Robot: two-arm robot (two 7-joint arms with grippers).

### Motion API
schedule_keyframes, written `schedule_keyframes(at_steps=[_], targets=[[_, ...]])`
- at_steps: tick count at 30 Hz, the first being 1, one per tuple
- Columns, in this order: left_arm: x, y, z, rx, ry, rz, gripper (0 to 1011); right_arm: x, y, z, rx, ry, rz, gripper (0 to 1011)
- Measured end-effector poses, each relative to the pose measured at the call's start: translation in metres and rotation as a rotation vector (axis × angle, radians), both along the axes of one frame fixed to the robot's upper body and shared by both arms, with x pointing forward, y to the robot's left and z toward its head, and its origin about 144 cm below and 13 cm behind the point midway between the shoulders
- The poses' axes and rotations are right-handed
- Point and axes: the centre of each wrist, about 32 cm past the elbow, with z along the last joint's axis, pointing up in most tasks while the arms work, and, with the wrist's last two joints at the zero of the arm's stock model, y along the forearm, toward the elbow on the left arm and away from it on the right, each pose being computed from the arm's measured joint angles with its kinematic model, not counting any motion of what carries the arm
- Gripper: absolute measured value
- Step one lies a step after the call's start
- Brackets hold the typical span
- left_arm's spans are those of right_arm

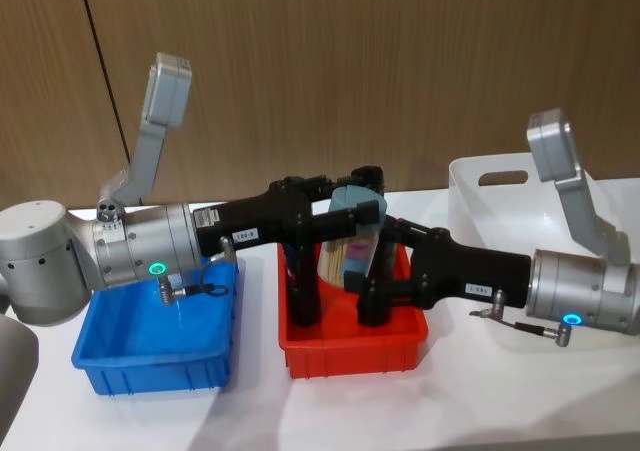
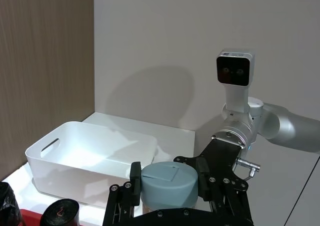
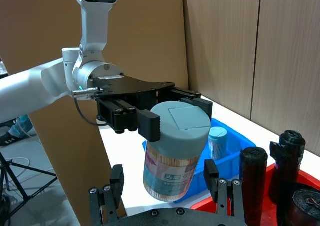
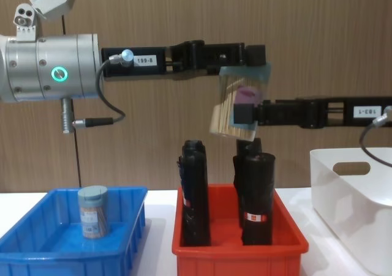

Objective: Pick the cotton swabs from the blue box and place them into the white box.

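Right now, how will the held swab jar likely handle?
Probably light: the cotton swab jar hangs from the left gripper's hold on its lid alone. Its smooth round wall may swivel; it tilts between the open right gripper's fingers.

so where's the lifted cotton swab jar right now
The cotton swab jar hangs above the red bin in the chest view, lid clamped in the left hand, right hand open around its body.
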Motion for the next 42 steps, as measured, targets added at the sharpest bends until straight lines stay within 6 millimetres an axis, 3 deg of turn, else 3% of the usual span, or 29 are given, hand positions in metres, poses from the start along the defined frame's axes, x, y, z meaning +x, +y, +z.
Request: schedule_keyframes(at_steps=[14, 19, 28, 42], targets=[[0.0000, 0.0000, 0.0000, 0.000, 0.000, 0.000, 668, 0.0055, 0.0042, -0.0024, 0.004, 0.002, -0.001, 1002], [0.0000, 0.0000, 0.0000, 0.000, 0.000, 0.000, 668, 0.0067, 0.0047, -0.0035, 0.009, 0.003, -0.003, 917], [0.0000, 0.0000, 0.0000, 0.000, 0.000, 0.001, 668, 0.0086, 0.0056, -0.0053, 0.019, 0.007, -0.004, 656], [0.0000, 0.0000, 0.0000, 0.000, -0.001, 0.001, 668, 0.0091, 0.0068, -0.0059, 0.026, 0.005, -0.005, 644]])
